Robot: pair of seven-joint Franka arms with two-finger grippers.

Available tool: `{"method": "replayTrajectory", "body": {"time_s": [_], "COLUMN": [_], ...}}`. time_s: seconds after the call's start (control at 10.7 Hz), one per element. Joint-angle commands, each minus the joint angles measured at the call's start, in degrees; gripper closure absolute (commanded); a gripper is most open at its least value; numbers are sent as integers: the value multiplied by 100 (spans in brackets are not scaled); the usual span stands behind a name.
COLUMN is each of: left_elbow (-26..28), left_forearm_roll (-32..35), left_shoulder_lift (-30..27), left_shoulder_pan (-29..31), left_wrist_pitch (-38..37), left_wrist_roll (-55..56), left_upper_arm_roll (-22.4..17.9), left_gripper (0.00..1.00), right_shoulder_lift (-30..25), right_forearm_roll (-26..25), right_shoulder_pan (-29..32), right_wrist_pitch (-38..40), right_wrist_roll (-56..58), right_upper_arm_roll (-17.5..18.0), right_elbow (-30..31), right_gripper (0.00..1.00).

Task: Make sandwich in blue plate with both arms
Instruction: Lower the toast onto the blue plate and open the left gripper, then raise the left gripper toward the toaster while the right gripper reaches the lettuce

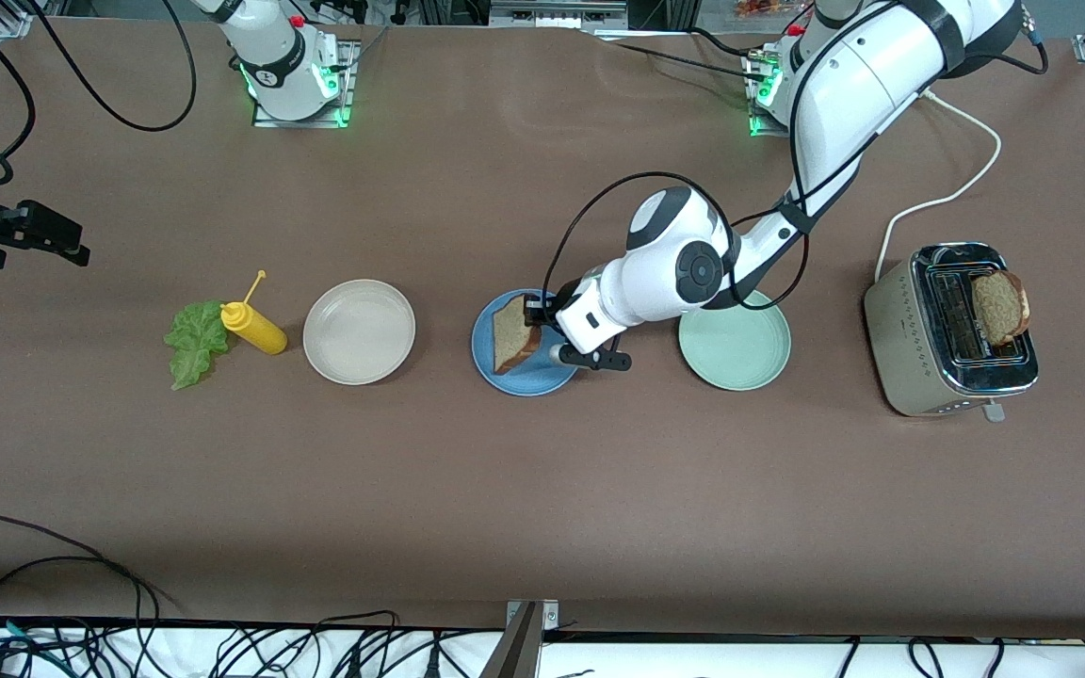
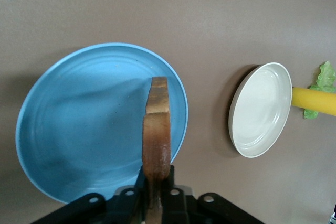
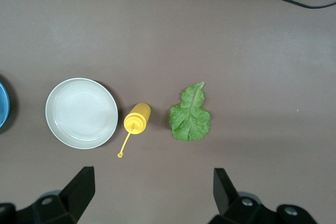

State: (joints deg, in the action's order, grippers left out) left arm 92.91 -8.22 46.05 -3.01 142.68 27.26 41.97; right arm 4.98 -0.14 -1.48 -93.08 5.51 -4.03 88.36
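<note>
Sandwich isn't assembled yet: only one brown bread slice (image 1: 511, 332) is at the blue plate (image 1: 505, 377), held on edge over it by the left gripper (image 1: 535, 323). Jaws pinched tight on the slice's crust edge; in the left wrist view the slice (image 2: 157, 135) stands upright betw. the two fingers (image 2: 137, 195), over the plate's (image 2: 79, 124) bare blue surface. Can't tell whether the slice's lower edge touches the plate.

Blue plate sits mid-table, betw. a beige plate (image 1: 359, 331) toward the right arm's end and a pale green plate (image 1: 740, 353) toward the left arm's end; all three roughly in a row. Left arm reaches across over the green plate's rim to get to the blue one.

Next to the beige plate, toward the right arm's end, a yellow squeeze bottle (image 1: 253, 326) lies on its side, w/ a green lettuce leaf (image 1: 194, 343) just beside it, touching or nearly so.

Toaster (image 1: 947, 330) stands at the left arm's end of the table, a second bread slice (image 1: 999, 306) sticking up out of its slot, white cord trailing off toward the left base.

Right gripper (image 3: 152, 192) waits up high over the lettuce-and-bottle area, jaws spread wide, nothing in them; its wrist view looks down on leaf (image 3: 190, 115), bottle (image 3: 136, 119) and beige plate (image 3: 81, 113).
</note>
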Motion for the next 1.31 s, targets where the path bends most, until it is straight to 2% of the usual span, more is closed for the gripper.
{"method": "replayTrajectory", "body": {"time_s": [0.0, 0.09, 0.28, 0.37, 0.56, 0.66, 0.94, 1.12, 1.22], "left_elbow": [-159, -168, -168, -125, -124, -81, -80, -80, -98], "left_forearm_roll": [-153, -119, -83, -66, -74, -74, -66, -31, 239], "left_shoulder_lift": [115, 89, 18, -121, -384, -665, -1657, -2264, -2589], "left_shoulder_pan": [-33, -16, 28, 28, 63, 55, 11, -7, -7], "left_wrist_pitch": [23, 14, -29, -91, -424, -591, -2126, -3092, -3393], "left_wrist_roll": [-28, -11, 7, 7, -2, -10, -133, -929, -1221], "left_upper_arm_roll": [31, 22, -65, -179, -232, -390, -951, -1443, -1689], "left_gripper": [67, 43, 4, 0, 0, 0, 0, 0, 0], "right_shoulder_lift": [29, 29, 20, 29, 29, 38, 344, 765, 1019], "right_forearm_roll": [-13, -21, -22, -22, -30, -39, -22, -48, -39], "right_shoulder_pan": [-2, 7, -1, -1, 16, 42, 340, 481, 517], "right_wrist_pitch": [62, 201, 334, 334, 326, 317, 255, 238, 107], "right_wrist_roll": [222, 222, 170, 161, 179, 187, 205, 205, 205], "right_upper_arm_roll": [-2, -10, -10, -10, -28, -37, -54, -54, -54], "right_elbow": [23, 49, 32, 41, 32, 32, 32, 32, 32], "right_gripper": [0, 0, 0, 0, 0, 0, 0, 0, 0]}}
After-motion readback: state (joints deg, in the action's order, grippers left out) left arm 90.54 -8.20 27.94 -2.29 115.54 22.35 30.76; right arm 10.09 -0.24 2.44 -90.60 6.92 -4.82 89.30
